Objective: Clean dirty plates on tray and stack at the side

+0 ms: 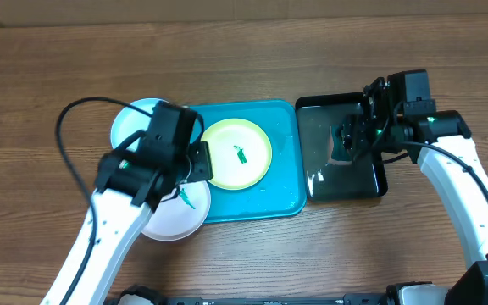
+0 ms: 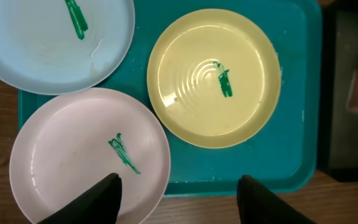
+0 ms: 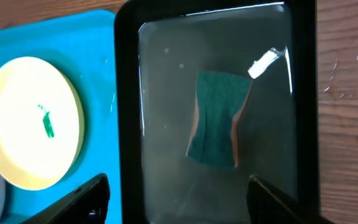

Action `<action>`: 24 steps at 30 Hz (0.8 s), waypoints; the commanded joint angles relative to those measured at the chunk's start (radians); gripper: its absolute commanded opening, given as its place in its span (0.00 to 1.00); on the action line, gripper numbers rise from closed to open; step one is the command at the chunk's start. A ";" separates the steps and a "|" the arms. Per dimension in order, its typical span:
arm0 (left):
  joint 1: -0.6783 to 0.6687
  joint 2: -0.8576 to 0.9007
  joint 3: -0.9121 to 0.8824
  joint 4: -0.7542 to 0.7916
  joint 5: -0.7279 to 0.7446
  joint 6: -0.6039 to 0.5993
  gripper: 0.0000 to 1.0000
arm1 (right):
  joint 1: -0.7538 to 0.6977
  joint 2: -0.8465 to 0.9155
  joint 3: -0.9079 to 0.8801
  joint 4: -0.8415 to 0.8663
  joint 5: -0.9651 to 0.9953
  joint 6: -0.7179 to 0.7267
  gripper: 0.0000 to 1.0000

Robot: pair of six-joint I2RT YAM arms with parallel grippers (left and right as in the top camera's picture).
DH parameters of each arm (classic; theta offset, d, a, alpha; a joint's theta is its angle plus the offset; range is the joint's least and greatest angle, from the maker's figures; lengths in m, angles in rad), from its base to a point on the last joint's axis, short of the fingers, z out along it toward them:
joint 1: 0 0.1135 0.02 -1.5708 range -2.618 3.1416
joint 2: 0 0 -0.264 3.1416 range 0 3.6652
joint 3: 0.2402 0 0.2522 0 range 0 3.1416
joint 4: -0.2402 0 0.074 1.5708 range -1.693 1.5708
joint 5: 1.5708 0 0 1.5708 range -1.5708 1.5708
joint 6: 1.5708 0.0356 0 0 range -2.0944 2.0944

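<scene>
The turquoise tray (image 1: 282,182) (image 2: 291,124) lies mid-table. A yellow-green plate (image 1: 237,153) (image 2: 213,78) (image 3: 27,124) rests flat on it, with a green smear at its centre. A pale blue plate (image 1: 134,123) (image 2: 42,50) overhangs the tray's left edge, and a white plate (image 1: 172,220) (image 2: 73,149) overhangs its front-left corner; both are smeared green. My left gripper (image 2: 179,199) hovers open above the white plate's rim, holding nothing. My right gripper (image 3: 179,199) hangs open over a black tray (image 1: 346,182) (image 3: 126,93), above a green sponge (image 3: 215,118).
The black tray sits right beside the turquoise tray's right edge and looks wet inside. Bare wooden table (image 1: 252,51) surrounds both trays. My left arm's cable (image 1: 64,152) loops over the table at the left.
</scene>
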 commanded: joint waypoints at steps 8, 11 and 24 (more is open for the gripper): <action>-0.003 0.218 -0.008 0.063 -0.035 -0.008 0.59 | 0.023 0.113 0.015 0.047 0.064 -0.003 0.58; -0.003 0.282 -0.008 0.105 -0.038 -0.008 0.44 | 0.023 0.152 0.015 0.067 0.077 -0.003 0.56; 0.058 0.478 -0.008 0.193 -0.042 -0.008 0.45 | 0.023 0.259 0.015 0.110 0.094 -0.003 0.56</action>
